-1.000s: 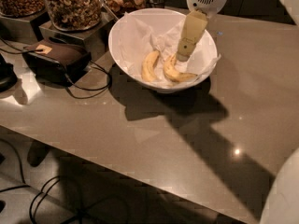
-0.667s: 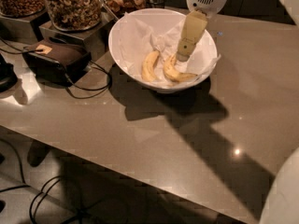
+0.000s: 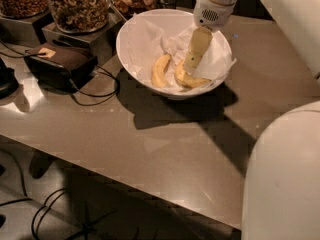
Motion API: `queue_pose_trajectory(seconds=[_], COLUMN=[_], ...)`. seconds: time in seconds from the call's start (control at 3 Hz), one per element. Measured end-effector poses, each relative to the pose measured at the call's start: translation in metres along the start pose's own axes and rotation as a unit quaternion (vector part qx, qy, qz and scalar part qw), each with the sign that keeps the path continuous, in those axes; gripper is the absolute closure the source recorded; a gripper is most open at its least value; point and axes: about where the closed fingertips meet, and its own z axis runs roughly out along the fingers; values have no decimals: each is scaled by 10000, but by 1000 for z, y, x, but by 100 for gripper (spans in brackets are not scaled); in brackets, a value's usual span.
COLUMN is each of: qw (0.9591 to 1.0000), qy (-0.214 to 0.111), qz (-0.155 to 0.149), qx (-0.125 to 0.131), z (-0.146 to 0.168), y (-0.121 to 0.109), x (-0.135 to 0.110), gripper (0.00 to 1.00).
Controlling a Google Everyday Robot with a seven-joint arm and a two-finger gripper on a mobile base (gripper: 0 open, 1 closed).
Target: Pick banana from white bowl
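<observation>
The long yellow banana (image 3: 196, 81), sharply bent, lies at the bottom of the large round white bowl (image 3: 120, 40), directly under the tip of the beige gripper (image 3: 191, 69), which reaches down into the bowl and appears to touch it. Whether the gripper is apart, together or clamped on the fruit cannot be told. Just left of the gripper rests a shorter, plump yellow banana (image 3: 160, 70). Crumpled white paper lining (image 3: 145, 44) spreads around and behind the gripper. Further left, beyond the bowl, stand glass jars of nuts (image 3: 80, 6) and a dark box (image 3: 60, 61) with a black cable (image 3: 100, 91), all on the grey-brown tabletop (image 3: 150, 149).
</observation>
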Motion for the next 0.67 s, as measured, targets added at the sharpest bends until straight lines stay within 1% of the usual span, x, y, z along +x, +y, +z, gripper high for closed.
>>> queue_pose_trajectory(seconds=[0.33, 0.67], qw=[10000, 10000], qy=[-29, 6], qz=[0, -15], qx=[28, -8], z=[1, 7], y=[-2, 11], x=[-2, -2], gripper=[0, 1])
